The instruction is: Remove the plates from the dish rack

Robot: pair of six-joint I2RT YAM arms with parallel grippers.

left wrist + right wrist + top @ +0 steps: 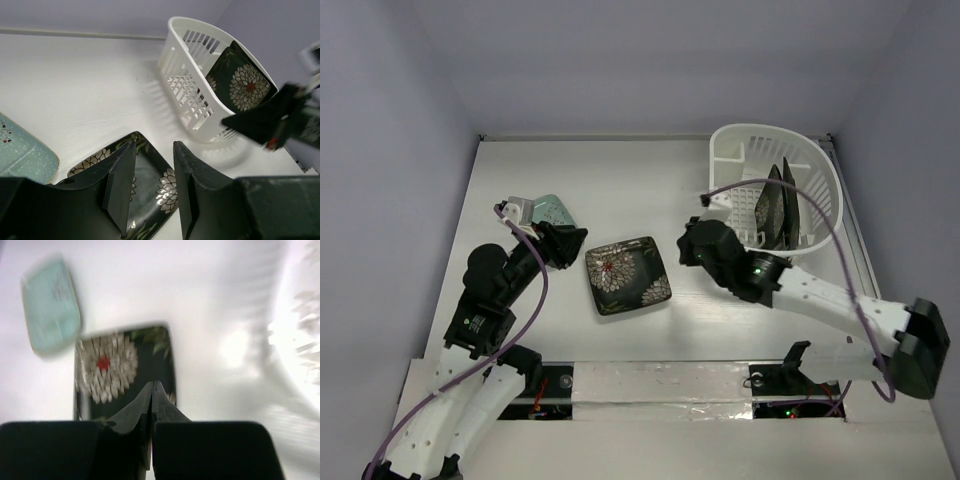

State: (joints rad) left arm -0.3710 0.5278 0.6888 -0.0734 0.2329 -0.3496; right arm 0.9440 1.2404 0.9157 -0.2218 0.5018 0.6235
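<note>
The white dish rack (820, 185) stands at the back right and holds two dark flower plates (777, 208) on edge. It also shows in the left wrist view (192, 75) with a plate (245, 82). A third dark flower plate (626, 275) lies flat mid-table. The pale mint plate (554, 209) lies at the left, partly hidden by my left wrist. My left gripper (572, 244) is open and empty, hovering over the flat dark plate's (150, 172) left edge. My right gripper (684, 250) is shut and empty, just right of that plate (120, 367), between it and the rack.
The mint plate (20, 152) lies close to my left gripper's left side. My right arm (280, 117) reaches across in front of the rack. The table's back wall runs just behind the rack. The rack (300, 330) is blurred at the right wrist view's right edge.
</note>
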